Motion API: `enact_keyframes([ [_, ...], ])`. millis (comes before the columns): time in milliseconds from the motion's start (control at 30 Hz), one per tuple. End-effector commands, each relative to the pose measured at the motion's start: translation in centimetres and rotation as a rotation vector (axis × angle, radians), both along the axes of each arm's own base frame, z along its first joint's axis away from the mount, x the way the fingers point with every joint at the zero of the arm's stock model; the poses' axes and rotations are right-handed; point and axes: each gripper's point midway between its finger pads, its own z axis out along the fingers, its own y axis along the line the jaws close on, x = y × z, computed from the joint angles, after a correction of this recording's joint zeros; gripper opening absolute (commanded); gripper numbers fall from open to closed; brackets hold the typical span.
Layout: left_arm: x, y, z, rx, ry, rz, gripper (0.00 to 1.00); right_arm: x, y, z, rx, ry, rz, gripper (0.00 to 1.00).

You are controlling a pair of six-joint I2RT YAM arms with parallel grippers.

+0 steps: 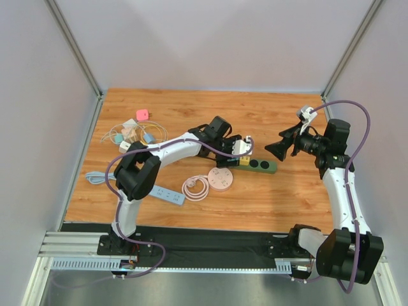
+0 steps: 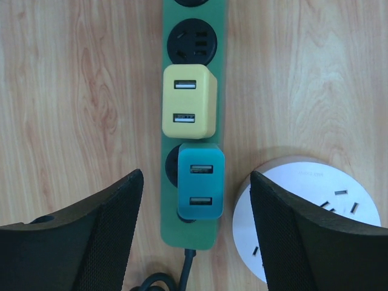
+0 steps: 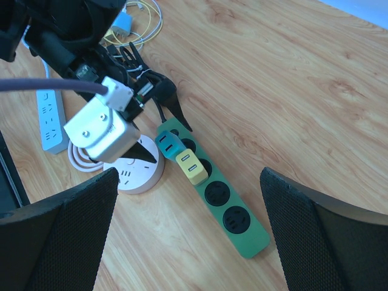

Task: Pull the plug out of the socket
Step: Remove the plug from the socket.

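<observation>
Smooth plastic yellow plug (image 2: 189, 102), matt green socket (image 2: 193, 235), wood-grain table (image 2: 79, 91).

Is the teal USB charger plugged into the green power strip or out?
Plugged in: the teal USB charger sits on the green power strip next to the yellow charger, and the left tool straddles it without touching.

The left gripper (image 1: 240, 155) hangs over the left end of the green power strip (image 1: 262, 165), where a yellow plug (image 1: 244, 162) shows, the right gripper (image 1: 276, 150) hovers near its right end, and a round white socket (image 1: 221, 180) lies close by on the wooden table (image 1: 280, 197).
</observation>
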Motion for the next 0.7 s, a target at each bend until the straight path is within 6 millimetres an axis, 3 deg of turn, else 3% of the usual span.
enact_keyframes([
  [0,0.5,-0.5,-0.1,0.039,-0.044,-0.013,0.77,0.1,0.0,0.9,-0.015,-0.052,0.022,1.0],
  [233,1.4,-0.7,-2.3,0.124,-0.093,0.046,0.6,0.1,0.0,0.9,-0.014,-0.05,0.022,1.0],
  [367,1.6,-1.2,-2.2,0.113,-0.12,0.058,0.32,0.2,0.0,0.8,-0.013,-0.046,0.022,1.0],
  [433,1.7,-1.3,-1.8,0.099,-0.135,0.059,0.25,0.2,0.0,0.7,-0.013,-0.04,0.021,1.0],
  [533,1.8,-1.4,-1.0,0.083,-0.142,0.071,0.0,0.3,0.0,0.6,-0.012,-0.037,0.022,1.0],
  [667,1.9,-1.9,0.7,0.029,-0.136,0.108,0.0,0.4,0.0,0.4,-0.01,-0.03,0.022,1.0],
])
